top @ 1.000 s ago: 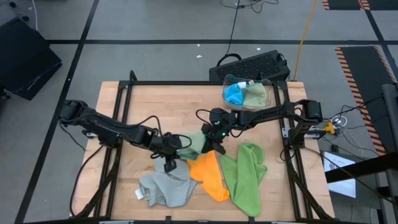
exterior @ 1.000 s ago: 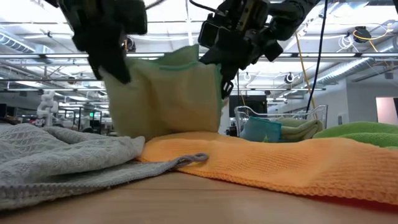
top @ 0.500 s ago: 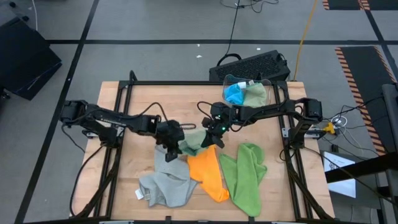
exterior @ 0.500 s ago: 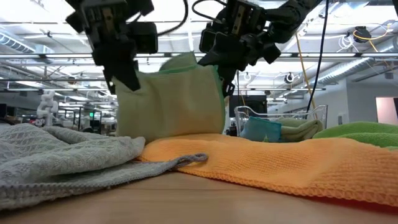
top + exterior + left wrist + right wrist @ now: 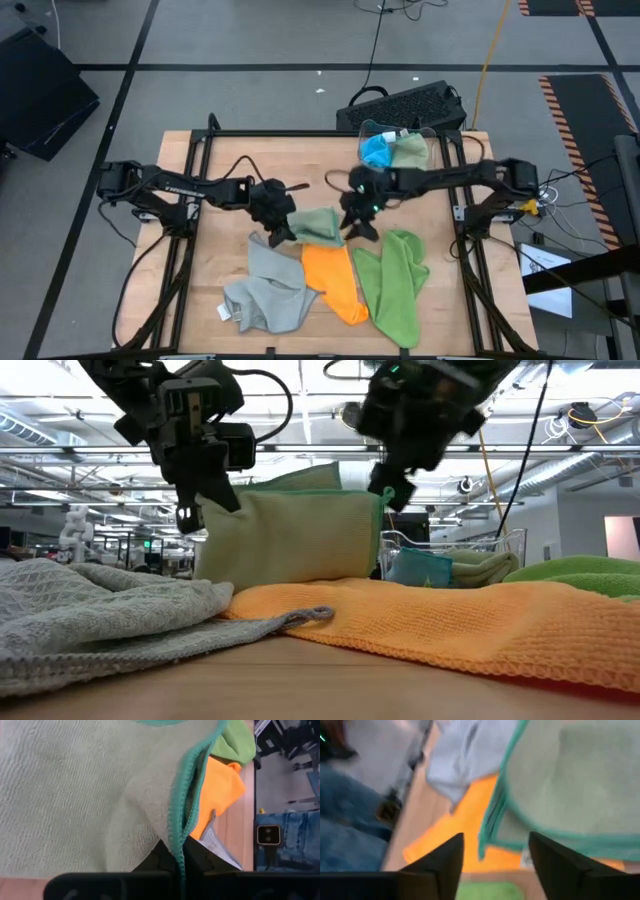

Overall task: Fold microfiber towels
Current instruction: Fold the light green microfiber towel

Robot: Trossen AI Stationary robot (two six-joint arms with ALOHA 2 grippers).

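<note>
Sage green towel [image 5: 318, 224], folded, hung over mid-tabletop [image 5: 230, 160], lower edge overlapping orange towel [image 5: 335, 280]. Left claw [image 5: 277, 224] clenched on sage towel's teal-hemmed left edge. Right claw [image 5: 357, 217] released, fingers [image 5: 447, 862] spread, just above sage towel's right edge. Grey towel [image 5: 268, 293] lay lower left; lime green towel [image 5: 395, 282] lower right. Clear basket [image 5: 432, 150] at far edge held blue towel [image 5: 375, 150] and another sage cloth [image 5: 409, 152].

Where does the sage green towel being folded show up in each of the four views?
High view: sage green towel at table centre, between both grippers.
Low view: the pale folded panel standing mid-picture.
Left wrist view: fills most of the picture.
Right wrist view: upper right, teal-edged.
Shared landmark: the orange towel beside it shows in all four.
</note>
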